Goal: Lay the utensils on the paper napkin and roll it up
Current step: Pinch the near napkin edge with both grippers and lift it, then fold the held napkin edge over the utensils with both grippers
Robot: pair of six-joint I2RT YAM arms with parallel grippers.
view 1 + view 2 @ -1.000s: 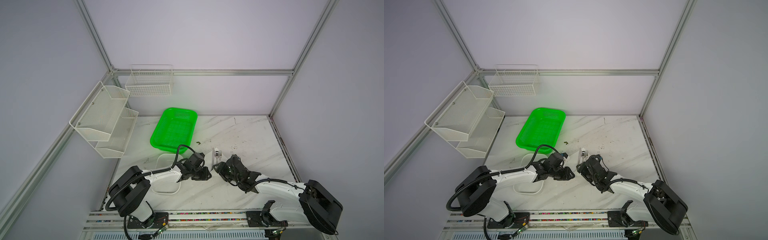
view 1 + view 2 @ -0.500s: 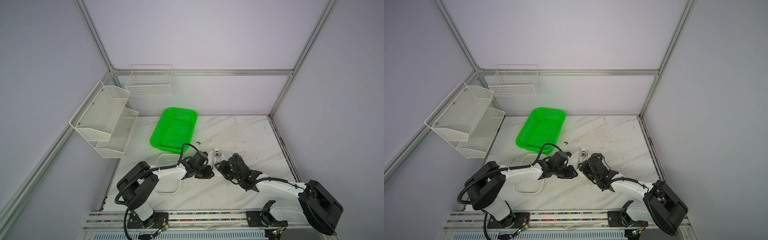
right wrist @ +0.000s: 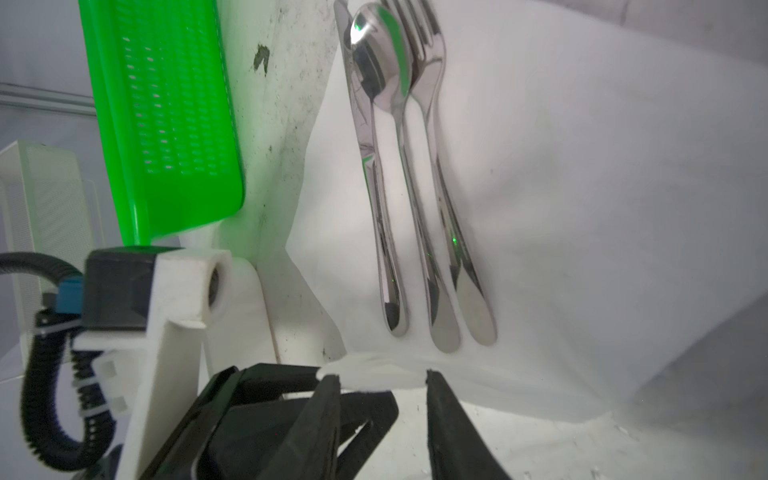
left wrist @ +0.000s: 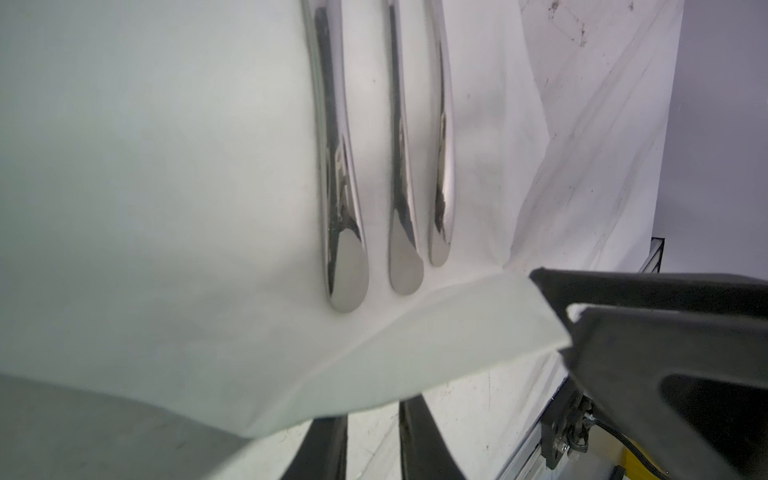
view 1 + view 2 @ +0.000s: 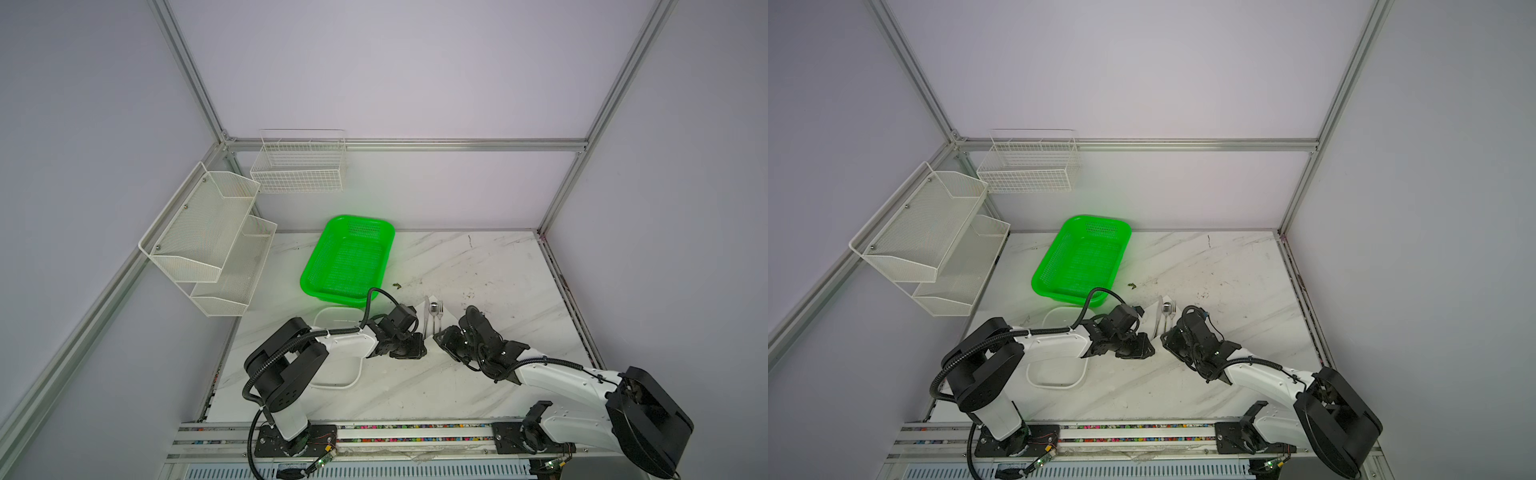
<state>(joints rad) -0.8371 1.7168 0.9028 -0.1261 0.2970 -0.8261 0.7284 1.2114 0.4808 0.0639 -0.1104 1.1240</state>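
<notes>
The paper napkin [image 3: 561, 187] lies flat on the marble table, seen in both top views [image 5: 450, 318] [image 5: 1147, 314]. The utensils [image 3: 415, 208] [image 4: 405, 187], a knife, a spoon and a fork, lie side by side on it [image 5: 434, 316] [image 5: 1168, 316]. My right gripper [image 3: 384, 376] [image 5: 441, 338] is open, its fingertips either side of the napkin's raised near edge. My left gripper [image 4: 374, 417] [image 5: 419, 348] is beside it, fingers a narrow gap apart. Its tips are hidden under the lifted napkin edge [image 4: 415, 353]. Whether they pinch it does not show.
A green basket [image 5: 349, 257] stands behind and to the left of the napkin. A white tray [image 5: 345, 385] lies under the left arm. Two white mesh shelves [image 5: 208, 237] and a wire basket [image 5: 299, 166] hang on the left and back walls.
The left arm has reached further in toward the napkin's near edge. The right gripper's jaws have narrowed. The two grippers now stand closer together.
</notes>
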